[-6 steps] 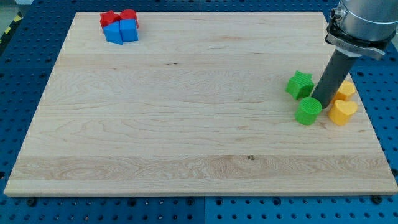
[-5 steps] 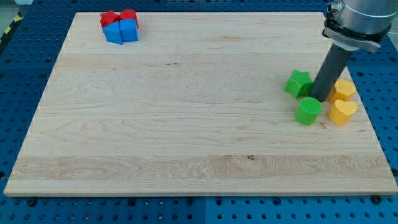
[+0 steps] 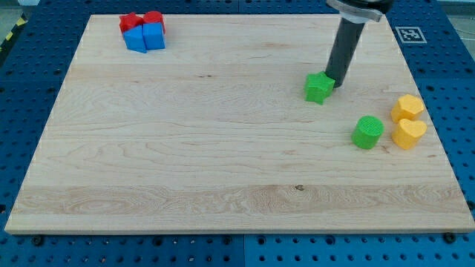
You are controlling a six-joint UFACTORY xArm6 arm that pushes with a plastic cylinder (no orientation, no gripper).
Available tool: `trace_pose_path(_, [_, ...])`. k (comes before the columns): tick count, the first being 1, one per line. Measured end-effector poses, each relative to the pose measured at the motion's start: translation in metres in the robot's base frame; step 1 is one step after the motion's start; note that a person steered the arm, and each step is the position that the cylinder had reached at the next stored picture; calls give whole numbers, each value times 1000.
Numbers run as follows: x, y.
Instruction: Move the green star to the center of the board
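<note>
The green star lies on the wooden board, right of the board's middle and a little above it. My tip is at the star's right edge, touching it. The dark rod rises from there to the view's top.
A green cylinder lies lower right of the star. Two yellow blocks sit near the board's right edge. Two red blocks and two blue blocks cluster at the top left corner.
My tip has moved left and up from between the green cylinder and the yellow blocks. The green star has slid left and up with it. The other blocks have not moved.
</note>
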State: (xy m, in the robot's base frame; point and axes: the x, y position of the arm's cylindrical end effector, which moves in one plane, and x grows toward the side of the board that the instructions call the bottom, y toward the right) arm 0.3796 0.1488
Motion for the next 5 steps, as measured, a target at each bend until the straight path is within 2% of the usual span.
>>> trace_pose_path(1, [3, -4])
trace_pose_path(2, [16, 22])
trace_pose_path(3, [32, 43])
trace_pose_path(4, [67, 45])
trace_pose_path(5, [78, 45])
